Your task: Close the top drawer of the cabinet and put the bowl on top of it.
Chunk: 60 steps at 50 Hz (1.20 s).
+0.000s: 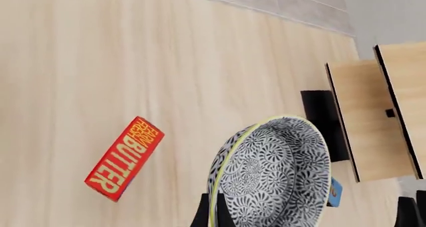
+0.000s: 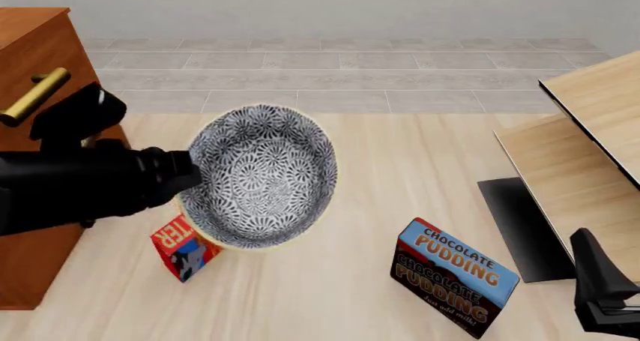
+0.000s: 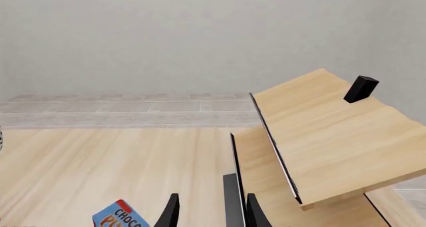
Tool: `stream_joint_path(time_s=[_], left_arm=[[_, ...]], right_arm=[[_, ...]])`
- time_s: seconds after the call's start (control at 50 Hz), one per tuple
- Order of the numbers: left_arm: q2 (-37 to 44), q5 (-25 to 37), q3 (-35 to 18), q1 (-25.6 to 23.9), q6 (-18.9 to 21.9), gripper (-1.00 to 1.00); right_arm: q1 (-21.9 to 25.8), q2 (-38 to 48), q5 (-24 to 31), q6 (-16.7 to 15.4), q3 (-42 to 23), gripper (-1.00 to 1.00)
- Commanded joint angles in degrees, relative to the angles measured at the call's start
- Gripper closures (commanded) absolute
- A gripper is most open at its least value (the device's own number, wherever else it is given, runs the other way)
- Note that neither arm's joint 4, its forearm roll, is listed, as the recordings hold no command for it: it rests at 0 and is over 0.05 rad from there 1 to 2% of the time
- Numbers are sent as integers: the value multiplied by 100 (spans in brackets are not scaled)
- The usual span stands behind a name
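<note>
The red box (image 1: pixel 124 158) reads "FARM FRESH BUTTER" in yellow; the blue-and-brown box (image 2: pixel 454 276) reads "CHOCOLATE PUDDING" twice.

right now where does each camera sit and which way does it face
Left wrist: behind the left gripper, looking along its fingers at the bowl it grips by the rim, with the butter box beyond.
Front: fixed above the arms' side, facing forward and down; the left arm holds the bowl beside the cabinet; the right gripper is at the lower right.
Right wrist: behind the right gripper, facing the pale furniture.
All three show the chocolate pudding box.
</note>
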Motion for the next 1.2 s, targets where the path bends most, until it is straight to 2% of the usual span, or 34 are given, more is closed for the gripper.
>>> stream_joint_path(time_s=[0.02,0.06,0.12,0.14,0.16,0.26,0.34,0.44,0.52,0.58,0.62,0.64,0.68,0.7,0.74,0.78,0.8,0.82,0.84,0.9,1.02,1.04,1.1,1.14,1.18,1.2], left_arm=[[103,486,-329,308,-293,100],[120,603,-451,439,-246,100],[139,666,-431,585,-407,100],[176,756,-494,791,-338,100],[166,746,-445,775,-488,100],[239,909,-568,943,-580,100],[167,1052,-677,1009,-837,100],[264,1367,-944,1356,-867,100],[130,1313,-874,1156,-1478,100],[186,1413,-1047,1308,-1363,100],[169,1447,-1117,1210,-1502,100],[212,1547,-1230,1382,-1393,100],[282,1661,-1353,1387,-1404,100],[317,1742,-1429,1578,-1329,100],[355,1763,-1520,1432,-1380,100],[345,1800,-1537,1448,-1466,100],[352,1920,-1621,1642,-1481,100],[352,1921,-1623,1643,-1481,100],[298,1899,-1606,1494,-1685,100],[284,2026,-1774,1502,-1758,100],[171,2386,-2003,1783,-2023,100],[164,2396,-2065,1673,-2073,100],[324,2776,-2661,1954,-1876,100],[364,2830,-2756,1937,-1892,100],[447,2999,-3083,2193,-1838,100],[461,3031,-3169,2123,-1885,100]], right_arm=[[15,1,12,-22,-3,-100],[12,2,7,-21,0,-100],[16,3,12,-25,-3,-100],[16,2,15,-23,-6,-100],[15,2,10,-19,-2,-100],[14,4,-2,-16,6,-100],[14,4,1,-8,0,-100],[8,3,9,-1,-13,-100],[2,0,-6,4,-4,-100],[0,-1,-5,4,-7,-100],[-6,-2,-12,9,-3,-100],[-9,-3,-12,10,-5,-100],[-16,-3,-16,13,-4,-100],[-18,-3,-17,14,-5,-100],[-20,-3,-25,17,-1,-100],[-20,-2,-30,19,3,-100],[-18,-2,-31,20,2,-100],[-18,-2,-31,20,2,-100],[-17,-2,-31,19,0,-100],[-15,-2,-31,13,-2,-100],[-15,-3,-33,9,-3,-100],[-13,-3,-33,7,-2,-100],[-7,-3,-30,7,-4,-100],[-6,-3,-39,7,4,-100],[-10,-3,-34,6,-3,-100],[-11,-3,-33,6,-6,-100]])
